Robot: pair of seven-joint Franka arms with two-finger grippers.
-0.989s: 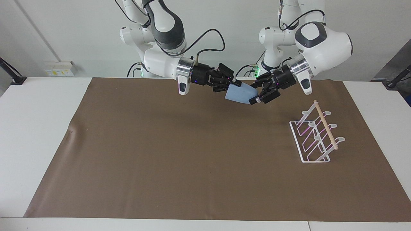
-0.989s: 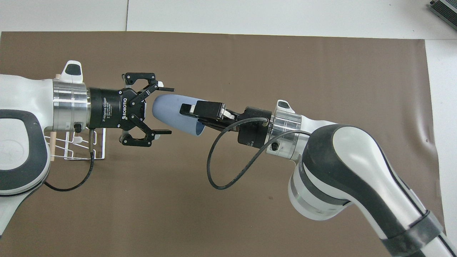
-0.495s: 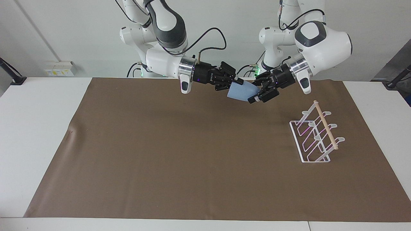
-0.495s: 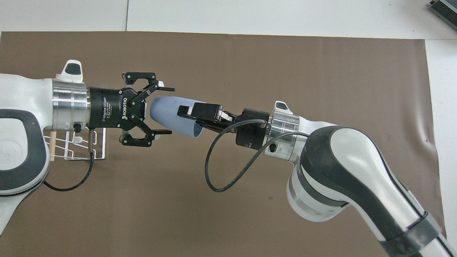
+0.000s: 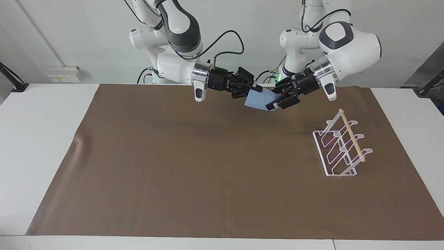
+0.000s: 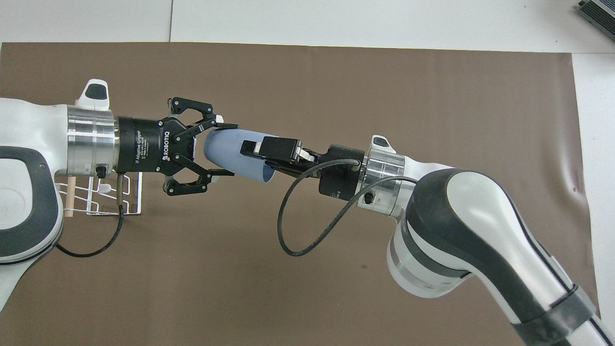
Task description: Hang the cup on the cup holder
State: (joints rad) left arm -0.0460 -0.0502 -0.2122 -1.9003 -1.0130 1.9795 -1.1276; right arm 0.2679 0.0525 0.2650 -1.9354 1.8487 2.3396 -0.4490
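Holding the cup: you had one claw on it. The left gripper [image 6: 222, 150] was closing around the rounded base of the small light blue plastic cup [image 6: 230, 154], and the right gripper [image 6: 262, 154] pinched its rim wall.
Cup position: aloft over the brown mat [image 6: 336, 86].
Cup axis: in the overhead view it ran 9 to 3 o'clock, base at 9, mouth at 3.
Rack: the slanted white wire cup holder [image 6: 129, 192] stood at about 8 o'clock from the cup, so your left arm was likely the nearer.

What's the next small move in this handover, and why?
Probably finish closing the left gripper on the base end: so far only the right gripper pinches the cup, at its rim. The cup holder stands at the left arm's end.
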